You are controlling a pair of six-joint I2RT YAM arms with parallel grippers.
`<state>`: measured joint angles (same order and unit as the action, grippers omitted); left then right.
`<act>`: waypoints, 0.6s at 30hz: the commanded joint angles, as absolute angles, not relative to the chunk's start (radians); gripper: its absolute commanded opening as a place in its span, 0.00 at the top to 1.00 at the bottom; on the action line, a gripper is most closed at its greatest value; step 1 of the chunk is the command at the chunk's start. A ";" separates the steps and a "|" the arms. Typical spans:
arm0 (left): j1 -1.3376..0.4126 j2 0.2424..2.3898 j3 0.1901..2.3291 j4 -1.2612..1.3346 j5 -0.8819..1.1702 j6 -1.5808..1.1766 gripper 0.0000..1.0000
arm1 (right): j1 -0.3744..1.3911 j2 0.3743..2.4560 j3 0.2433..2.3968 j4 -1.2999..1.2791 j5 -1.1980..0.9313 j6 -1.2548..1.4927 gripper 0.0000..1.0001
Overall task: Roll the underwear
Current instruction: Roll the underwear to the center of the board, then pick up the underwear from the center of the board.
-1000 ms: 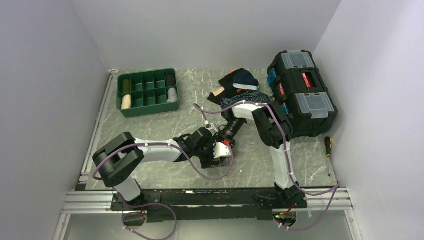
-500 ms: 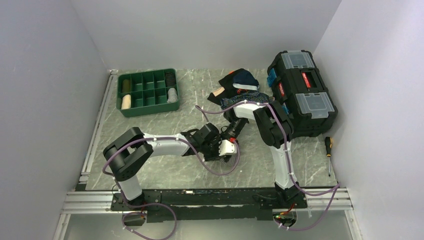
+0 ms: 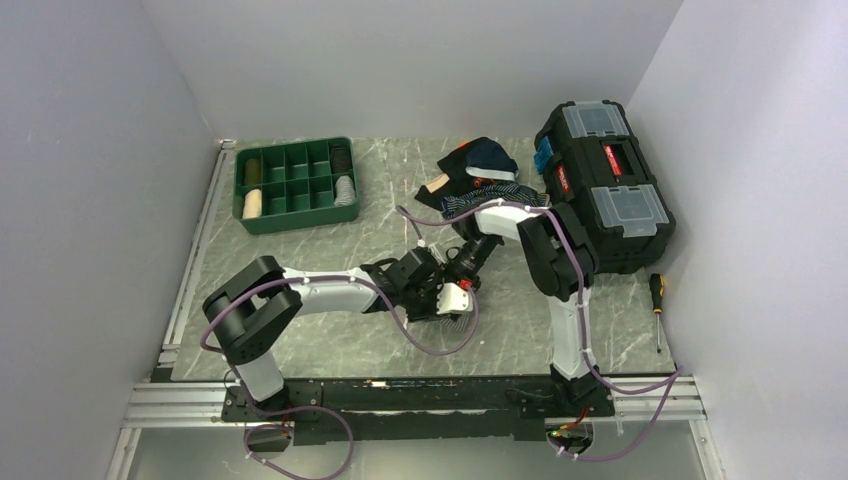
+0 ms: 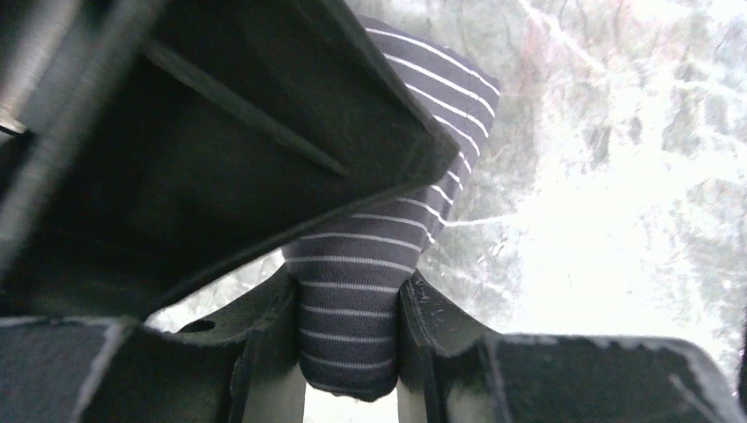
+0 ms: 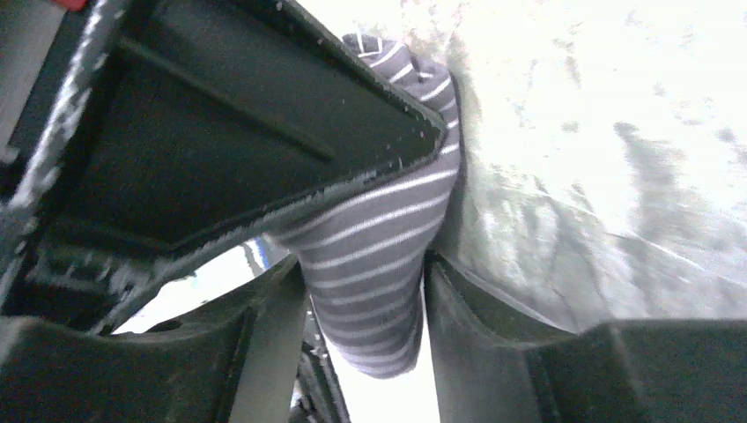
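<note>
Soft, even light is falling from above in the top view, and everything there is looking sharp. Only faint shadows are lying on the table (image 3: 300, 230) around the two hands.

In the left wrist view, the table past the left gripper (image 4: 348, 291) is glowing so bright that it is turning white. The underwear (image 4: 352, 339) between the fingers is looking dark against that glow, but its stripes are showing clearly. The black part above the fingers, close to the camera, is looking dim and blurry.

In the right wrist view, bright glare is also shining beyond the right gripper (image 5: 366, 273), and the table there is looking smeary.
</note>
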<state>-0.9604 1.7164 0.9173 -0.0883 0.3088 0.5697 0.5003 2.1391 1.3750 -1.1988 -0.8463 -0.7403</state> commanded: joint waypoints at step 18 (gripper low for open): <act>-0.654 1.430 0.909 -0.255 0.398 0.555 1.00 | 0.419 1.814 1.502 -1.147 -0.683 -0.706 0.36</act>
